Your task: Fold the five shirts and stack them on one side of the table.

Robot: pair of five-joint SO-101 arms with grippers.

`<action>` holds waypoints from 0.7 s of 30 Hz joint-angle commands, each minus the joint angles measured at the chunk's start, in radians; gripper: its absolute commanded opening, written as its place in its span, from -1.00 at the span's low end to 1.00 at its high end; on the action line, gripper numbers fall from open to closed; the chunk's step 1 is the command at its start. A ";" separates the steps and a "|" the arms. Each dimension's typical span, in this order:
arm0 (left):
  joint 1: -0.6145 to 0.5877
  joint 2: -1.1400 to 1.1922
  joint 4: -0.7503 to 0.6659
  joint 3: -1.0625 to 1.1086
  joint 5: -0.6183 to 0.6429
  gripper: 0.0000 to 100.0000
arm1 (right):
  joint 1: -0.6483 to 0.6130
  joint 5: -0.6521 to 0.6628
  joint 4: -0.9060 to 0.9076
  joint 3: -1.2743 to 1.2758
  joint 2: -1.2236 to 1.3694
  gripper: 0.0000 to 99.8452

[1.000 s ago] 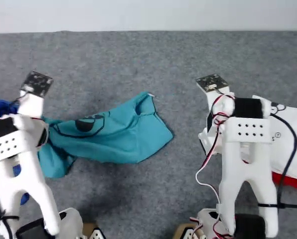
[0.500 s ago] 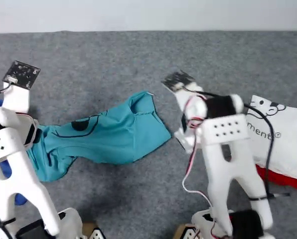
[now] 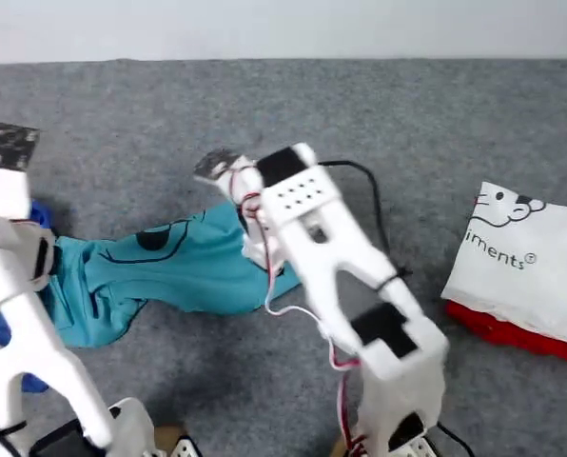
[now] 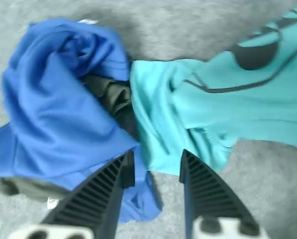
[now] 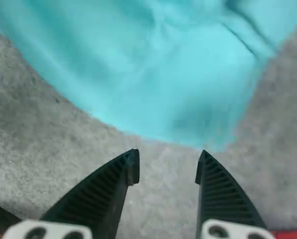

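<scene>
White shirt [image 3: 526,257] lies folded on red shirt [image 3: 507,333] at right; teal shirt [image 3: 169,271], blue shirt [image 4: 54,99] and dark shirt [image 4: 116,99] lie unfolded at left, with left claw [image 4: 157,158] and right claw [image 5: 168,155] both apart and empty.

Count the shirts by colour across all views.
teal shirt: 1
blue shirt: 1
dark shirt, mostly tucked under the blue: 1
white shirt: 1
red shirt, under the white: 1
Total: 5
</scene>
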 commanded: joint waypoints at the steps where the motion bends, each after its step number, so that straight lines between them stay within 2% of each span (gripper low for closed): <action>1: -0.064 -0.023 -0.037 -0.027 0.009 -0.70 | -0.018 -0.011 0.004 -0.103 0.119 -0.60; 5: -0.089 -0.023 -0.066 0.016 0.008 -0.70 | -0.016 -0.009 0.008 -0.176 0.259 -0.63; 9: -0.089 -0.025 -0.083 0.054 0.008 -0.70 | -0.005 -0.003 0.054 -0.293 0.318 -1.00; 11: -0.089 -0.025 -0.083 0.058 0.009 -0.70 | 0.002 -0.003 0.097 -0.348 0.325 -0.94; 21: -0.083 -0.025 -0.083 0.058 0.011 -0.70 | 0.160 0.061 0.097 -0.509 0.188 -0.98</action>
